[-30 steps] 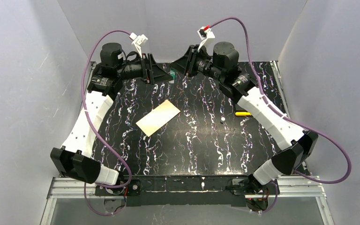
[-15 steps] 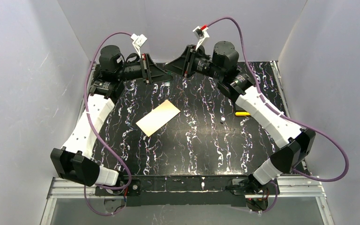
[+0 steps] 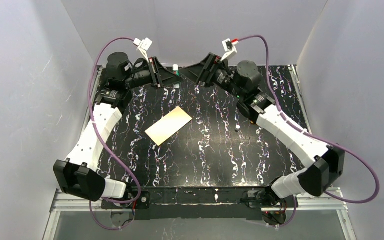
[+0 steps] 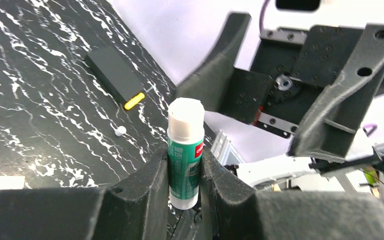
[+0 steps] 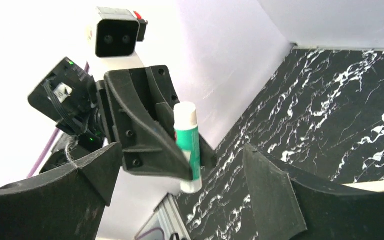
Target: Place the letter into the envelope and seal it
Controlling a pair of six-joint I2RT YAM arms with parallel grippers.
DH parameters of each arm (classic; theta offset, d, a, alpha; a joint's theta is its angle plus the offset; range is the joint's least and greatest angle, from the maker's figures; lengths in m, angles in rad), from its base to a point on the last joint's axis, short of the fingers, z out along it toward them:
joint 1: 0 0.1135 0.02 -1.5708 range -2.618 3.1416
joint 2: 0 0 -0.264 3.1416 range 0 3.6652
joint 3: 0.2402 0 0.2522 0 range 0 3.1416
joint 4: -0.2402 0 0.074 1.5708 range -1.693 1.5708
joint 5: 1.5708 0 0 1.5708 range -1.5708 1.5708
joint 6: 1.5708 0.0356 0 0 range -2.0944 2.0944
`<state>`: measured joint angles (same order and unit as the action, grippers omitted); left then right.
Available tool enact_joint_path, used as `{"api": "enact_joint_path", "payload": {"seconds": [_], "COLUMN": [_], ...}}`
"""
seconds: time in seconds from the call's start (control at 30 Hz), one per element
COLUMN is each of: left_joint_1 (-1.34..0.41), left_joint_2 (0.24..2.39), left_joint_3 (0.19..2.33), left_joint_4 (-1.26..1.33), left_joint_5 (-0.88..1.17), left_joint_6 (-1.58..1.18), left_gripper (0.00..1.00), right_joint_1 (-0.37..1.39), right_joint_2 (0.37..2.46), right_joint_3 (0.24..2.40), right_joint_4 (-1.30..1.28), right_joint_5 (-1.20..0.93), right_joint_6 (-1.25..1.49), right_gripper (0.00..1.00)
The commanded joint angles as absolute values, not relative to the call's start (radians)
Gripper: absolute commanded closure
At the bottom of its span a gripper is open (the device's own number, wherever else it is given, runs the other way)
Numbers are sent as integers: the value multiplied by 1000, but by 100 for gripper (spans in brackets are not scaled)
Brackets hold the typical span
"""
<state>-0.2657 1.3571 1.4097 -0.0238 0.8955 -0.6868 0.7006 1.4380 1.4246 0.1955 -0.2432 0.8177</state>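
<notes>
A green-and-white glue stick stands upright between the fingers of my left gripper, which is shut on its lower half. This is at the back of the table, where the glue stick and left gripper face my right gripper. The right gripper is open, its fingers wide apart and clear of the glue stick. The cream-tan envelope lies flat and slanted at mid-table, apart from both grippers. The letter is hidden.
A small black box with a yellow end and a tiny white ball lie on the black marbled table under the right arm. Grey walls enclose the back and both sides.
The left gripper has shut on the glue stick. The right gripper has opened off it and drawn back to the right. The envelope has not moved.
</notes>
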Motion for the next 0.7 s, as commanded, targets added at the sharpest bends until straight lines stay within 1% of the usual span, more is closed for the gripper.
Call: {"api": "enact_joint_path", "payload": {"seconds": [0.0,0.13,0.2,0.27,0.37,0.47,0.5,0.53,0.67], "left_joint_1": [-265,-270,-271,-271,-272,-273,-275,-276,-279], "left_joint_2": [1296,1286,1289,1302,1318,1323,1318,1316,1314], "left_joint_3": [1401,1453,1482,1526,1547,1532,1519,1506,1489], "left_joint_4": [77,84,82,56,78,152,176,213,239], "left_joint_5": [775,657,615,577,549,527,504,485,462], "left_joint_6": [-684,-711,-751,-804,-909,-999,-1028,-1048,-1056], "left_gripper": [100,100,100,100,100,100,100,100,100], "right_joint_1": [696,696,696,698,702,709,713,717,727], "right_joint_2": [1310,1288,1315,1366,1458,1527,1551,1566,1613], "right_joint_3": [1260,1141,1135,1131,1160,1213,1237,1266,1317], "right_joint_4": [483,630,676,804,930,1000,1000,1004,1067], "right_joint_5": [-81,-43,-78,-115,-137,-133,-131,-129,-112], "right_joint_6": [962,1119,1216,1324,1495,1545,1549,1550,1568], "right_gripper": [1,2,7,10,16,24,25,29,32]}}
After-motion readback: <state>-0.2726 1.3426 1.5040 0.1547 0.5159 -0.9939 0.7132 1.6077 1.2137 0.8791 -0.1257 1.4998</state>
